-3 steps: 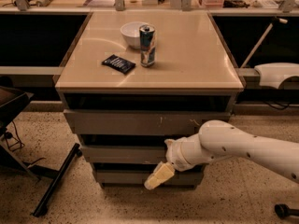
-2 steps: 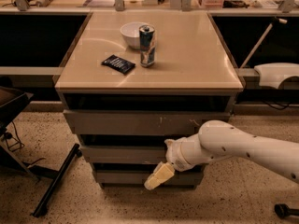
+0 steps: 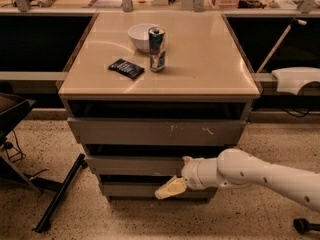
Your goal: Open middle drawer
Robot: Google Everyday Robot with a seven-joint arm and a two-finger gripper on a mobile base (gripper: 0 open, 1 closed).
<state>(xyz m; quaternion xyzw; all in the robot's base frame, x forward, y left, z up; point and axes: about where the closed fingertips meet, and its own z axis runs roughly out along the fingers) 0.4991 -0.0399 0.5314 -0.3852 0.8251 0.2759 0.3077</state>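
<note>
The middle drawer is a plain grey front, second of three under the tan tabletop. It stands slightly out from the cabinet, with a dark gap above it. The widest front with white scratch marks is above it and the narrowest front is below it. My gripper, pale yellow at the end of the white arm, comes in from the right. It is in the air in front of the right part of the middle drawer's front and reaches down across the bottom front.
On the tabletop stand a white bowl, a drink can and a dark flat packet. A black stand leg slants on the floor at left. A white object sits at right, and a caster at bottom right.
</note>
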